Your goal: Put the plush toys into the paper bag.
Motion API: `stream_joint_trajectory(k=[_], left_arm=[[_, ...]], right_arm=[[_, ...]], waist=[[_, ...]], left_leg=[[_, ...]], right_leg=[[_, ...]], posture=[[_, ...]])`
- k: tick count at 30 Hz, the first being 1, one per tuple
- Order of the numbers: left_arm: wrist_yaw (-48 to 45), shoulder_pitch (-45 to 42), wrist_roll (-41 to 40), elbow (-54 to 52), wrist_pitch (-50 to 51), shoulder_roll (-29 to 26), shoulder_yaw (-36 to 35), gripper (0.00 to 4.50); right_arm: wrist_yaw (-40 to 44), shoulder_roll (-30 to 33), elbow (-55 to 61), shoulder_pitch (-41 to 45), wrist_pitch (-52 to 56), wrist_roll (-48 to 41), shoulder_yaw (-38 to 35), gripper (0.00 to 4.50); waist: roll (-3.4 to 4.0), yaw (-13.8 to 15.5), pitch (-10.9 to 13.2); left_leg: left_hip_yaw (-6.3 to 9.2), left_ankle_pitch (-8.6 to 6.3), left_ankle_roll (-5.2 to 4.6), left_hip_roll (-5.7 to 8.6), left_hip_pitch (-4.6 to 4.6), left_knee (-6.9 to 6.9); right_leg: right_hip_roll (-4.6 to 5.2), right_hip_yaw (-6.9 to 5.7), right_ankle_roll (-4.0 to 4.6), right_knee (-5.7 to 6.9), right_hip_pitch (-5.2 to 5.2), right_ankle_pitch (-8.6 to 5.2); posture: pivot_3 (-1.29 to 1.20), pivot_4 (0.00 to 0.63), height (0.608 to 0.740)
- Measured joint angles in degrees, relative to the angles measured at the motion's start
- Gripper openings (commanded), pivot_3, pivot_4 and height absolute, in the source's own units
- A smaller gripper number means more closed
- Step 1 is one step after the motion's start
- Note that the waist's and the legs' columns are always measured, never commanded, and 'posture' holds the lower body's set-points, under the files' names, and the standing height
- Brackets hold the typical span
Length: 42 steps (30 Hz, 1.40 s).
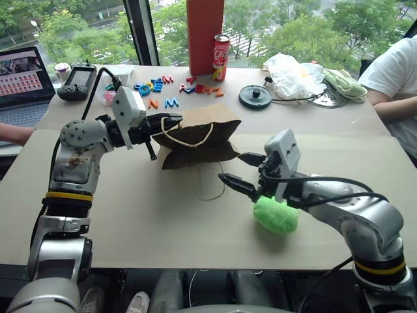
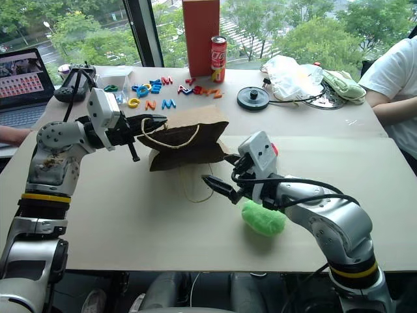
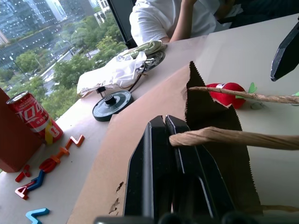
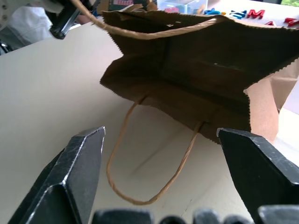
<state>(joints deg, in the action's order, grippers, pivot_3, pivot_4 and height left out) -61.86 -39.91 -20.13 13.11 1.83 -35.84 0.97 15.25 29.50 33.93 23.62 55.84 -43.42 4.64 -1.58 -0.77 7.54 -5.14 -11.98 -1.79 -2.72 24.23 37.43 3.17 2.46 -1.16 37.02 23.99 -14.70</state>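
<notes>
Gripper-wise, I am holding the paper bag (image 1: 199, 140) up by its top handle with my pinched-shut left gripper (image 1: 171, 122). My right gripper (image 1: 240, 171) is hanging open facing the bag's mouth, nearest the green plush (image 1: 276, 216) beside the bag. To the right of the bag, the red chili plush (image 3: 226, 93) is lying.
</notes>
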Motion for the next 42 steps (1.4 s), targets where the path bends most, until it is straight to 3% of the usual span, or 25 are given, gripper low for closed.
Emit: stream_joint_trajectory(k=[9, 17, 23, 33, 37, 42], left_arm=[[0.4, 0.2, 0.1, -1.0, 1.1, 1.1, 0.0, 0.00], [1.8, -0.1, -0.2, -1.2, 3.5, 2.5, -0.4, 0.00], [6.3, -1.8, -2.5, -2.3, 10.0, 4.3, -3.0, 0.00], [8.7, -2.4, -4.7, -4.4, 15.1, 5.0, -4.4, 0.00], [8.6, -2.2, -4.6, -4.4, 15.2, 5.0, -4.5, 0.00], [8.5, -1.3, -4.4, -4.5, 15.0, 4.9, -4.4, 0.00]], right_arm=[[-6.9, -12.7, -14.3, 8.5, -0.9, 11.0, 6.7, 0.02], [-8.9, -17.1, -26.2, 9.6, -4.7, 22.5, 11.4, 0.02], [-8.0, -16.5, -27.7, 6.9, -4.6, 28.5, 16.5, 0.02], [-6.4, -17.3, -28.0, 7.0, -4.6, 32.2, 16.7, 0.02], [-5.6, -17.1, -26.7, 6.7, -4.4, 32.5, 14.5, 0.02], [-0.7, -15.0, -10.7, 5.6, 3.1, 24.7, 4.2, 0.02]], waist=[[0.01, 0.1, 0.0], [0.01, -0.1, 0.0], [0.01, -0.1, 0.0], [0.02, -0.1, 0.0], [0.02, 0.0, 0.0], [0.02, 0.1, 0.0]], left_leg=[[-0.03, 0.00, 0.00, 0.02, 0.05, -0.01], [-0.04, 0.00, 0.00, 0.01, 0.06, -0.09], [-0.02, 0.00, 0.00, 0.01, 0.08, -0.09], [-0.02, 0.00, 0.01, 0.01, 0.02, -0.09], [-0.02, 0.01, 0.01, 0.02, 0.04, -0.09], [0.03, 0.00, 0.01, 0.00, 0.09, -0.17]], right_leg=[[0.03, -0.03, 0.01, 0.06, 0.04, 0.01], [0.02, -0.03, 0.01, 0.10, 0.07, 0.01], [0.03, -0.03, 0.01, 0.10, 0.06, 0.01], [0.02, -0.03, 0.01, 0.09, 0.05, 0.01], [0.03, -0.03, 0.01, 0.09, 0.06, 0.01], [0.04, -0.07, 0.01, 0.10, 0.05, 0.01]], posture=[[0.00, 0.150, 0.739], [0.00, 0.150, 0.739], [0.00, 0.150, 0.739], [0.00, 0.150, 0.739], [0.00, 0.150, 0.739], [0.00, 0.150, 0.739]])
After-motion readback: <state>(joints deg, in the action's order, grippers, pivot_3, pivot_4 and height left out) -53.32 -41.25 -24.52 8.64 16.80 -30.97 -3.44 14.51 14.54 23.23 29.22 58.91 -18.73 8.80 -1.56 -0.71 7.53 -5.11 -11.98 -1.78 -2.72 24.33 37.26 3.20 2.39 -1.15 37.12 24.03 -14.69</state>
